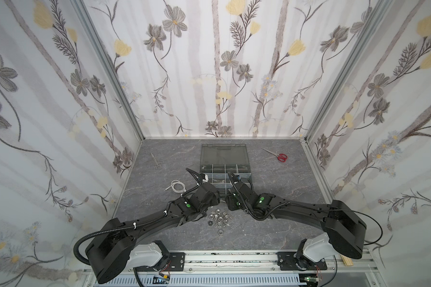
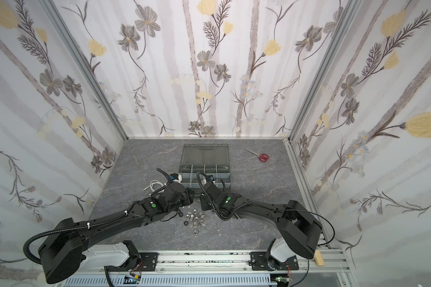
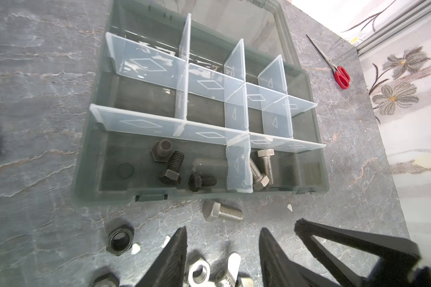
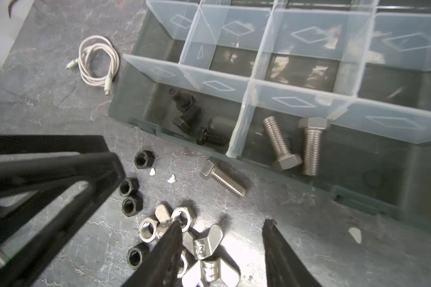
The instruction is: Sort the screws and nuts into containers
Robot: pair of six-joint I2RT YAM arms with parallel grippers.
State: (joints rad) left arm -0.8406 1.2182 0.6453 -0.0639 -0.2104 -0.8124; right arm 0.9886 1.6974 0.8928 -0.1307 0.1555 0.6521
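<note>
Black arms [image 1: 147,221], green dots [image 1: 188,205], white bases [image 1: 147,253], corrugated cables [image 1: 97,232].

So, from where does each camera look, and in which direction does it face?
Both top views: high above the arm bases, looking down and forward at the table, the organizer case and the nuts; both arms show.
Left wrist: on the left arm, low, facing the case across the open left gripper.
Right wrist: on the right arm, looking down past the right gripper at nuts and the case.
Shared: both wrist views show the loose silver screw before the case.
</note>
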